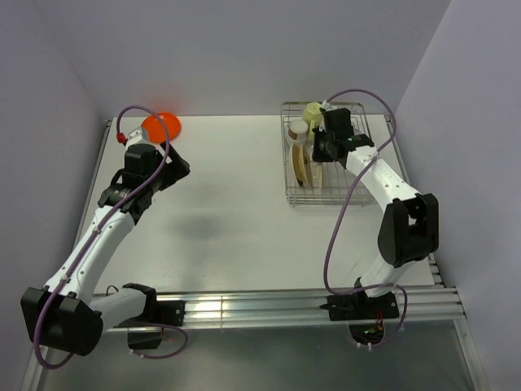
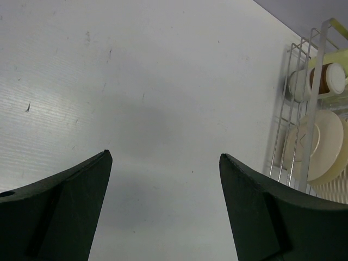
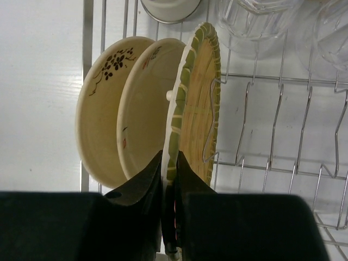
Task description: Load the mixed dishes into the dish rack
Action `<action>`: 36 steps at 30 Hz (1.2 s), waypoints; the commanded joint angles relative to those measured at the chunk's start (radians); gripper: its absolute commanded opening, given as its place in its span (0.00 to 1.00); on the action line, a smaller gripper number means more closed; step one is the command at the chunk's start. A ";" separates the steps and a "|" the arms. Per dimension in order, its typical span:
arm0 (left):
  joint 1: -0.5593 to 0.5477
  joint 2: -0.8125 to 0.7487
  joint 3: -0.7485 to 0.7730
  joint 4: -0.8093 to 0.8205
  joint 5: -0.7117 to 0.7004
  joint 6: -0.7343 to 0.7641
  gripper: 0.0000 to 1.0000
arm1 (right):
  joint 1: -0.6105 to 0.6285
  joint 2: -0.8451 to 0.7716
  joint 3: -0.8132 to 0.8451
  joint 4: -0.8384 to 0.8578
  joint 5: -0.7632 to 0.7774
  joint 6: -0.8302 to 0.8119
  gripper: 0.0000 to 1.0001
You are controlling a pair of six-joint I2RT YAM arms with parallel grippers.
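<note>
White tabletop [image 1: 244,220] lies bare under the left gripper [image 2: 166,160], whose fingers stand wide apart and hold nothing. Further in, the right gripper [image 3: 169,163] is clenched on the rim of the woven yellow-brown round plate [image 3: 198,109]. That plate stands upright in the rectangular silver wire dish rack [image 1: 286,151], just beside the tan plate [image 3: 144,109] and the cream plate with a dark flower mark [image 3: 100,119]. If the grip lets go before the edge sits between bars, I'd guess the plate tips onto its neighbours or rolls. At the far left corner the round orange plate [image 1: 161,125] waits; a clumsy reach could shove it against the wall
</note>
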 commanded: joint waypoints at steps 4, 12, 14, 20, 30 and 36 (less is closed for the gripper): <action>0.011 0.002 0.003 0.035 0.019 0.007 0.87 | 0.014 0.036 -0.004 0.092 0.032 -0.024 0.24; 0.040 0.048 0.018 0.065 0.088 0.009 0.88 | 0.017 0.017 -0.007 0.103 0.029 -0.047 0.52; 0.065 0.078 0.031 0.085 0.115 -0.002 0.88 | 0.015 -0.016 -0.007 0.111 0.026 -0.059 0.56; 0.189 0.198 0.061 0.214 0.290 -0.107 0.88 | 0.005 -0.159 -0.002 0.155 -0.054 -0.180 0.74; 0.413 0.623 0.146 0.590 0.577 -0.391 0.77 | -0.081 -0.181 0.049 -0.173 -0.962 -0.791 0.89; 0.456 0.867 0.291 0.687 0.484 -0.517 0.73 | -0.091 -0.177 0.026 -0.185 -0.990 -0.832 0.88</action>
